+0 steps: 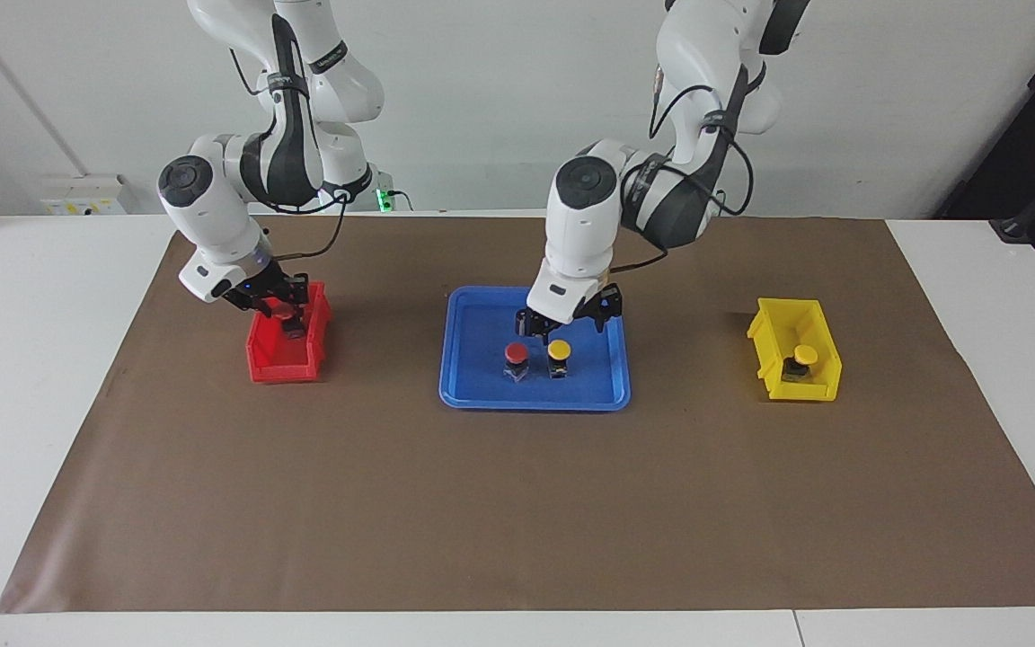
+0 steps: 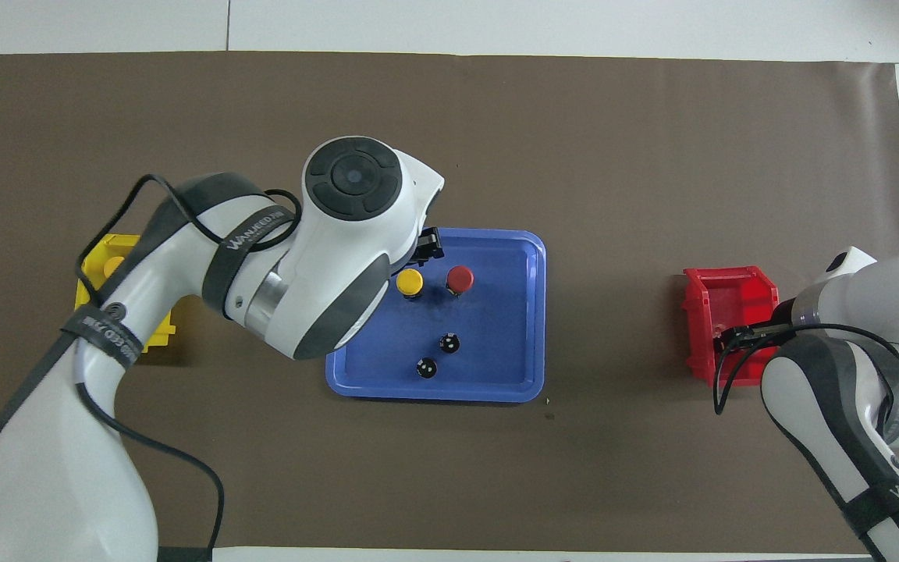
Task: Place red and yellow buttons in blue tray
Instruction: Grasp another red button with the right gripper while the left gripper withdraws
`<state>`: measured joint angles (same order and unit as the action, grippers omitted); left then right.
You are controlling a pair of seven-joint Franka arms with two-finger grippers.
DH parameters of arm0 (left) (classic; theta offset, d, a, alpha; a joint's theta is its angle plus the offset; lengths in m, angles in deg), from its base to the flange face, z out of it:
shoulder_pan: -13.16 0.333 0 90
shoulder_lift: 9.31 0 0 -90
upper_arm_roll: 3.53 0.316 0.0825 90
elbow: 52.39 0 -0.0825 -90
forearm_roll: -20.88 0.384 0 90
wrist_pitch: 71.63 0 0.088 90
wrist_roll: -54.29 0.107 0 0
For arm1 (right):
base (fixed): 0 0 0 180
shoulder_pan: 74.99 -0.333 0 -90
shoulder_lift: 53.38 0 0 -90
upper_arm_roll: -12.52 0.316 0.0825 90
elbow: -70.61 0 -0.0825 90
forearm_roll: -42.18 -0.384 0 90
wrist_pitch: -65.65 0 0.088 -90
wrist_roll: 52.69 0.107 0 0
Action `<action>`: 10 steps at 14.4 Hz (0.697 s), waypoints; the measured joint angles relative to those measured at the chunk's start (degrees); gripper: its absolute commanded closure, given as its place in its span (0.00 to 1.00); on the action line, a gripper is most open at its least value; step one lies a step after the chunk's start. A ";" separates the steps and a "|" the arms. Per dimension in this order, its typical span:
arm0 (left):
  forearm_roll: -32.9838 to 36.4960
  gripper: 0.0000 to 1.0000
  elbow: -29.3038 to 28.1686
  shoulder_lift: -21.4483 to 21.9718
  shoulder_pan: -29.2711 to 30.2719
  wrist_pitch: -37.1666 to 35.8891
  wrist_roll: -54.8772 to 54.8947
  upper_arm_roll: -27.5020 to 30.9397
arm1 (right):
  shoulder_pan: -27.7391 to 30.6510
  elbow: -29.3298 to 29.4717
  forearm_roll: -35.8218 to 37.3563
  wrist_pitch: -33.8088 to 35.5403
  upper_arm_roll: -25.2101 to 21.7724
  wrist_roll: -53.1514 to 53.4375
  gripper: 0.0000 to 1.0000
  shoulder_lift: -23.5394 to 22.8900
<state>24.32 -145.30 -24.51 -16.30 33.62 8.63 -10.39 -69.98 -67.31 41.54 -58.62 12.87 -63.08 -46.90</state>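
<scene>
While your left gripper (image 1: pixel 569 324) hangs released above the yellow button (image 1: pixel 559 349) mid-frame, the right gripper (image 1: pixel 277 308) is closing around a red button (image 1: pixel 283 311) at left.

We are seeing even, bright, diffuse light coming from above. Soft short shadows are falling on the brown mat (image 1: pixel 517 503) beside the red bin (image 1: pixel 288 346) and yellow bin (image 1: pixel 796 359). Both views are staying sharp, with mild glare showing on the white arm shells and no obvious blur.
</scene>
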 measured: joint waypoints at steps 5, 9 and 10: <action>0.22 0.00 -5.66 10.60 17.44 -7.86 27.58 0.67 | 0.69 -0.33 0.00 -0.11 0.00 -1.59 0.75 0.33; 0.18 0.00 -11.78 13.16 29.21 -3.69 40.08 0.82 | 0.30 1.94 0.00 1.14 0.33 -1.61 0.75 0.31; 0.18 0.00 -13.18 13.28 30.81 -1.44 40.51 0.80 | -0.30 4.51 -0.02 3.93 0.46 -1.60 0.75 0.06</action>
<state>24.50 -158.48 -11.23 14.51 32.18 49.14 -9.58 -70.28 -62.80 41.52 -54.68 13.33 -64.68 -46.84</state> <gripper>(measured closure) 0.000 0.586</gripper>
